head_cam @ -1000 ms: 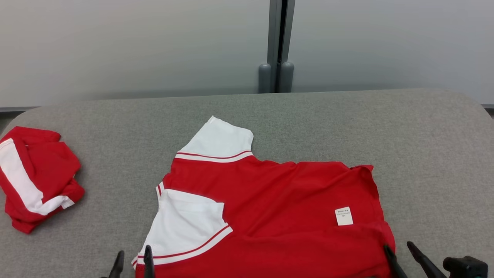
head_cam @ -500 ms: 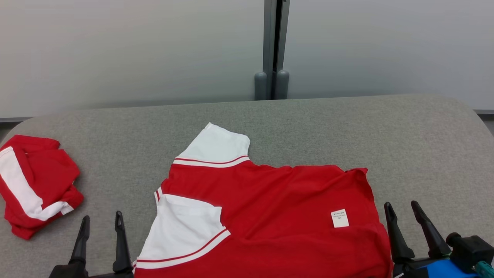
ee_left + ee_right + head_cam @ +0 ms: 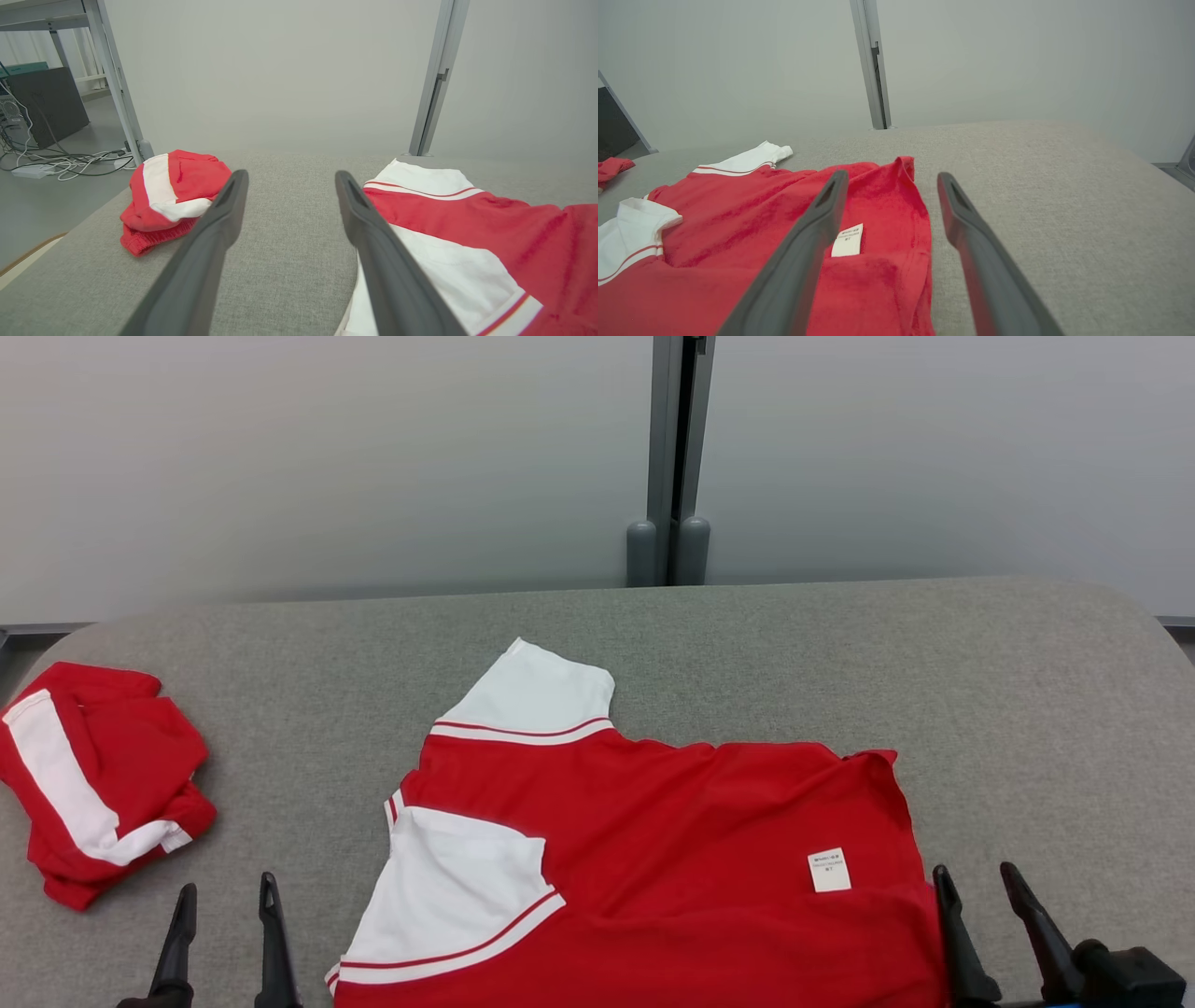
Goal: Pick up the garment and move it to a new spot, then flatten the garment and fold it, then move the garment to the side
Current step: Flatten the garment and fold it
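Observation:
The garment (image 3: 653, 859) is a red shirt with white sleeves, spread flat on the grey table (image 3: 840, 663), its near part cut off by the head view's bottom edge. A white label (image 3: 829, 870) lies near its right edge. My left gripper (image 3: 227, 887) stands open over bare table just left of the near white sleeve (image 3: 457, 887). The left wrist view has this gripper (image 3: 290, 176) with the shirt (image 3: 490, 233) to its right. My right gripper (image 3: 974, 873) is open at the shirt's right edge. In the right wrist view its fingers (image 3: 893, 175) straddle that edge (image 3: 920, 224), holding nothing.
A second red and white garment (image 3: 93, 775) lies bunched at the table's left end, also visible beyond my left fingers (image 3: 173, 196). A grey wall with a vertical post (image 3: 677, 448) stands behind the table. Bare table stretches to the right (image 3: 1041, 186) and at the back.
Both grippers have come up from the bottom edge of the head view, still open. The left one has moved left, away from the sleeve hem. The camera shifted slightly; the shirt lies still.

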{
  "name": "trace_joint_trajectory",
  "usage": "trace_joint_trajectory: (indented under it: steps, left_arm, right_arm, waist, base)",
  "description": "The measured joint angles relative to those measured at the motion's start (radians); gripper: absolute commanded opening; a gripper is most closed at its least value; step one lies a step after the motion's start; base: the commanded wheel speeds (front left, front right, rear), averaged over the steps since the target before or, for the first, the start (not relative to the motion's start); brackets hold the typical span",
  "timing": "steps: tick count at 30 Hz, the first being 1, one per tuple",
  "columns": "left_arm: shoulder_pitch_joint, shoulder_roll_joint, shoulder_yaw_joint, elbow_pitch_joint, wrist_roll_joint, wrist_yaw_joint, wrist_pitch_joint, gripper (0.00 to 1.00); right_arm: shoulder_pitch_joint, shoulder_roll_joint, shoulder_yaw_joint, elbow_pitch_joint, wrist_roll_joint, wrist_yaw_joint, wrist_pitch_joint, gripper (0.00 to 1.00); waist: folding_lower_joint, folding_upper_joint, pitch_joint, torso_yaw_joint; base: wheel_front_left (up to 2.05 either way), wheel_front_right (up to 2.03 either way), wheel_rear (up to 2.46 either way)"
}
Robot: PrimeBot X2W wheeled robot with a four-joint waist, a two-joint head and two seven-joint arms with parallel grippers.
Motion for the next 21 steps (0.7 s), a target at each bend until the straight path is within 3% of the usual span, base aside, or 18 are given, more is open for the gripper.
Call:
trace_joint_trajectory:
  steps: [21]
  left_arm:
    - [0.0,-0.024,0.008,0.042,0.013,-0.025,0.0,1.0]
  right_arm:
    - [0.004,-0.003,0.042,0.005,-0.028,0.0,0.0,1.0]
  waist:
    - [0.0,0.0,-0.008,0.007]
  base:
    - [0.0,0.0,0.0]
